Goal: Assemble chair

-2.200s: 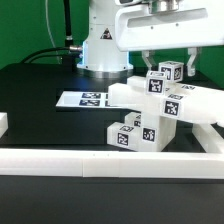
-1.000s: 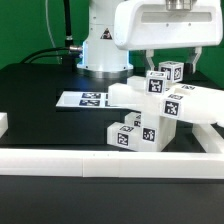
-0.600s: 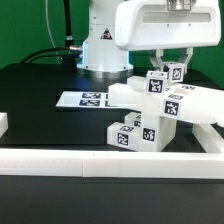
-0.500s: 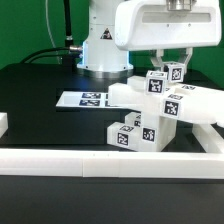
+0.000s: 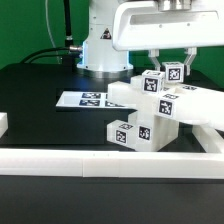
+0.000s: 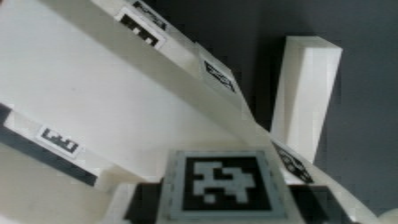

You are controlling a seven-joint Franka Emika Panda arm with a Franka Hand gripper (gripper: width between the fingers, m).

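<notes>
The chair [image 5: 160,105] is a blocky white body of panels and tagged blocks at the exterior view's right, close behind the front rail. My gripper [image 5: 171,64] hangs straight above it. Its fingers are closed on the small tagged block [image 5: 172,71] at the chair's top. In the wrist view that block's tag [image 6: 221,182] fills the space between the two dark fingers [image 6: 150,198], which press on both its sides. The chair's long white panels [image 6: 125,90] and a white bar [image 6: 306,85] stretch away beyond the gripper [image 6: 222,200].
The marker board [image 5: 85,100] lies flat on the black table at the exterior view's left of the chair. A long plain white border rail [image 5: 90,163] runs along the front, with a short piece [image 5: 4,124] at the left edge. The robot base [image 5: 100,45] stands behind.
The fingers have narrowed onto the top tagged block. The whole chair body has since shifted a little, its lower blocks now sitting higher and further to the exterior view's left.
</notes>
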